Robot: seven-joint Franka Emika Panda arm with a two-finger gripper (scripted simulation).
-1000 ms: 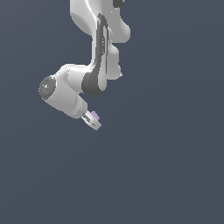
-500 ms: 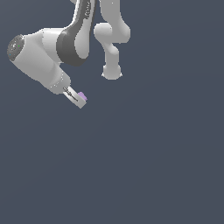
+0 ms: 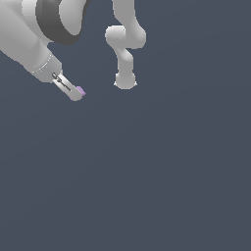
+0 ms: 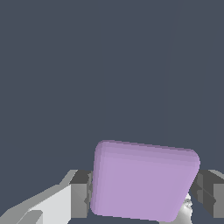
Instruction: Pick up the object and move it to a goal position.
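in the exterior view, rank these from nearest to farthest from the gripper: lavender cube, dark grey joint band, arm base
1. Lavender cube: held between the fingers of the gripper, at its tip.
2. Dark grey joint band: up the arm, at the view's upper left.
3. Arm base: farthest, toward the exterior view's right of the gripper.

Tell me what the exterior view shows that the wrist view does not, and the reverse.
Only the exterior view shows the white arm's links, its base and where the gripper sits, toward the exterior view's upper left. Only the wrist view shows the lavender cube close up, filling the gap, with a finger pressed against each side. Both show the cube clamped in the gripper against a plain dark grey background; no goal marker appears in either.
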